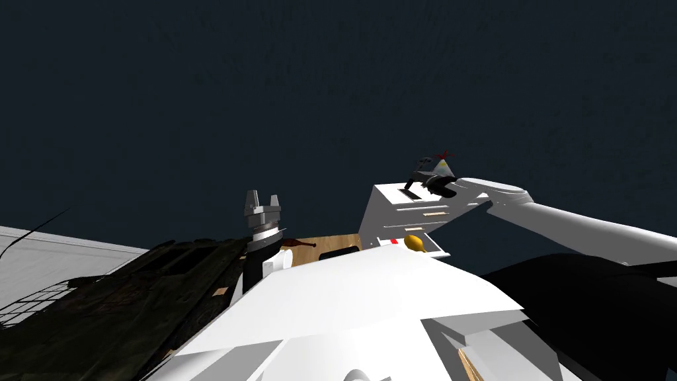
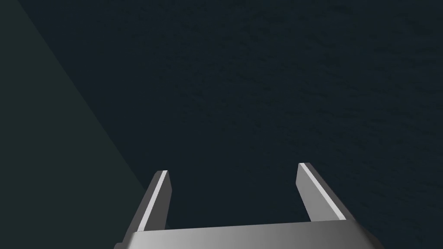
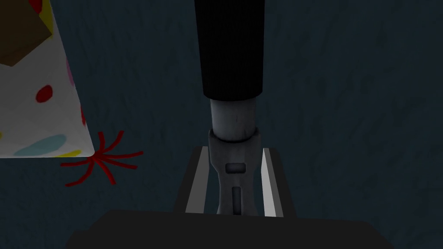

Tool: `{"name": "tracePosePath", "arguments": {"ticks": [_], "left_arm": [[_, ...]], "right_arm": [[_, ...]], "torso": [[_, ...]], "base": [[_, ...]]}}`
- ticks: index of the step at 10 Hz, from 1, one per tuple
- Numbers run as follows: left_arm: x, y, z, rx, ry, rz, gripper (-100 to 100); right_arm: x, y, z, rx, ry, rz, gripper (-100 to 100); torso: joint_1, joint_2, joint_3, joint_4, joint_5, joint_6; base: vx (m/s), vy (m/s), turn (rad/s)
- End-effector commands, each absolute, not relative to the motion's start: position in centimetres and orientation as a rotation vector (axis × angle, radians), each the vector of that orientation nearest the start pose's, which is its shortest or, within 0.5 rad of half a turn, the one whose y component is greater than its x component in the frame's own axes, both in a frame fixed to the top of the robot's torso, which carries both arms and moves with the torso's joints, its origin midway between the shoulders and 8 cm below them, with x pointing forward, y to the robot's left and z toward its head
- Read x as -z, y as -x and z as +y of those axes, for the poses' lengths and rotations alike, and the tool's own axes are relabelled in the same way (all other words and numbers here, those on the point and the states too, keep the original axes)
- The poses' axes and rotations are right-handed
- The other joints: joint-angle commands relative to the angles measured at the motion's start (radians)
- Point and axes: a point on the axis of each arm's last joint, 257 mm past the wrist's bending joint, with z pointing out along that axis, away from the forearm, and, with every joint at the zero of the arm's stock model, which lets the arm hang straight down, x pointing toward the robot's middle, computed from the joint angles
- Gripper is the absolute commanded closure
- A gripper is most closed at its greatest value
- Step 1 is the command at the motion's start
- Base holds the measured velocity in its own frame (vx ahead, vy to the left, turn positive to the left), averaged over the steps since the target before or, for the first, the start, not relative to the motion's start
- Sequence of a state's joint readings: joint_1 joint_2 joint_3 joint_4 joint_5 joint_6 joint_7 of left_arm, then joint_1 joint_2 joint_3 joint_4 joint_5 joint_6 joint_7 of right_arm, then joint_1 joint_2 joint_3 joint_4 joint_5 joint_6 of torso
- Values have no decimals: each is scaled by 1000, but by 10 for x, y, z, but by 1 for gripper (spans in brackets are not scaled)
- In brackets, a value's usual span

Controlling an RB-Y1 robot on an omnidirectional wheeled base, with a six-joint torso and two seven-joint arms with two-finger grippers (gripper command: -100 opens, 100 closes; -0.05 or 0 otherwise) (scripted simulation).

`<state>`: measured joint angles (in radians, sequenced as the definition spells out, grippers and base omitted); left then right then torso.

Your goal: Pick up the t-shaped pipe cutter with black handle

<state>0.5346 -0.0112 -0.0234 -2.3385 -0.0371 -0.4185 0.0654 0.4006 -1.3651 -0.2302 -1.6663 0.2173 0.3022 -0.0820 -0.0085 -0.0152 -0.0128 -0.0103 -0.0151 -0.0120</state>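
Observation:
The pipe cutter point(image 3: 231, 125) has a light grey body and a ribbed black handle point(image 3: 229, 52) that points away from my hand. My right gripper point(image 3: 233, 150) is shut on the grey body, one finger pressing each side. In the head view the right gripper point(image 1: 428, 185) reaches out over the top of a white unit point(image 1: 397, 218), with the dark cutter point(image 1: 418, 174) at its tip. My left gripper point(image 1: 263, 197) stands upright near my chest. In its own wrist view the left gripper point(image 2: 233, 168) is open and holds nothing.
A white party hat point(image 3: 39, 95) with coloured spots and a red tassel point(image 3: 97, 160) lies just beside the cutter. A yellow object point(image 1: 414, 243) sits on the white unit's lower ledge. A wooden surface point(image 1: 330, 245) and a dark heap point(image 1: 132, 297) lie to the left, a dark wall behind.

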Motion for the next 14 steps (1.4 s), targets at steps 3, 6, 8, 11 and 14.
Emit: {"name": "tracePosePath", "arguments": {"ticks": [3,6,8,11,14], "left_arm": [[-24,-345,273,1336,717,642,0],[-23,-345,273,1336,717,642,0],[-24,-345,273,1336,717,642,0],[-24,-345,273,1336,717,642,0],[-24,-345,273,1336,717,642,0]], "right_arm": [[36,-455,-608,244,-286,1669,100],[31,-448,-583,216,-251,1668,100],[31,-451,-558,172,-217,1672,100],[29,-441,-530,140,-180,1678,100],[28,-443,-522,129,-174,1676,0]], "torso": [[0,-3,-1,0,1,3],[0,-2,0,1,2,5],[0,-2,-1,0,0,-1],[0,-4,-1,0,1,2],[-2,3,2,2,1,0]], "base": [[119,15,-222],[103,9,-189],[43,5,35],[127,20,-225],[-4,0,29]]}}
